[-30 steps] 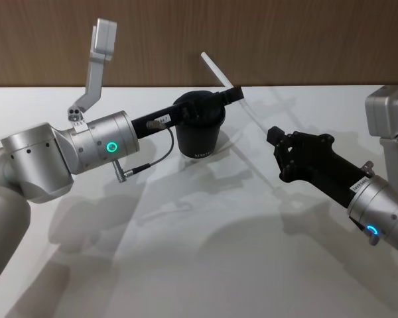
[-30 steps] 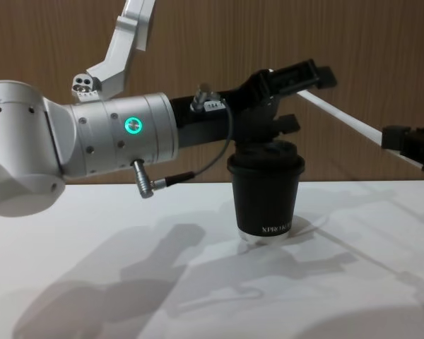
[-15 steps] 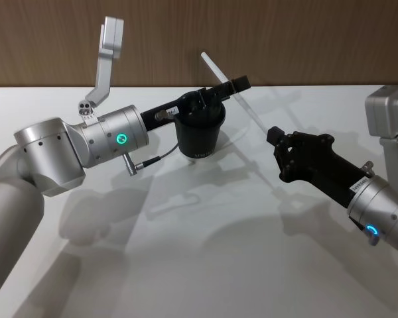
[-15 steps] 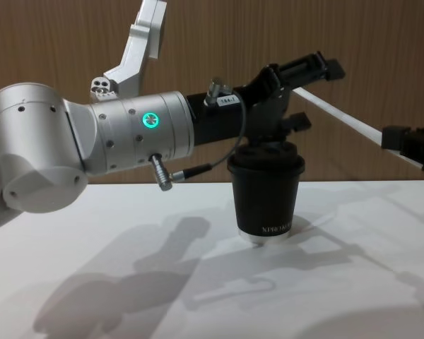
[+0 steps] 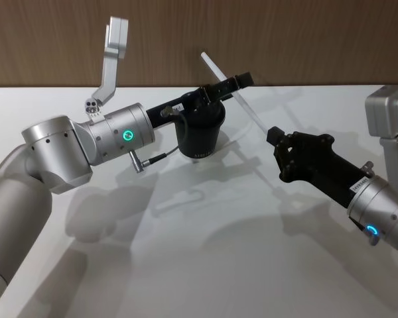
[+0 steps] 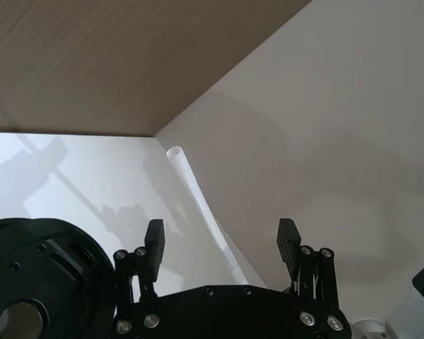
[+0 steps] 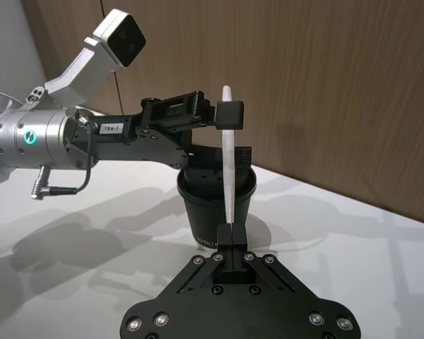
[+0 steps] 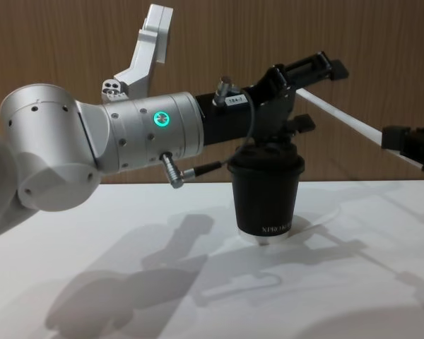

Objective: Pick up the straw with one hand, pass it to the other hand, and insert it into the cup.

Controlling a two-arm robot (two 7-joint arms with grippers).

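Note:
My right gripper (image 5: 273, 136) is shut on the lower end of the thin white straw (image 5: 249, 110), which slants up and back over the table. The same grip shows in the right wrist view, gripper (image 7: 231, 230) and straw (image 7: 227, 164). My left gripper (image 5: 233, 83) reaches over the black lidded cup (image 5: 199, 136) and stands open around the straw's upper part. In the left wrist view the straw (image 6: 201, 205) runs between the two fingers (image 6: 154, 241), apart from both, with the cup lid (image 6: 35, 279) beside them. In the chest view the cup (image 8: 265, 198) stands upright under the left gripper (image 8: 312, 76).
A thin black cable with a metal plug (image 5: 140, 164) hangs from the left arm's silver casing. The white table (image 5: 205, 265) stretches toward me in front of the cup. A wooden wall (image 5: 285, 33) closes off the back.
My left arm has shifted a little right and up, bringing its open fingers further around the straw. The right arm, the straw and the cup have stayed put.

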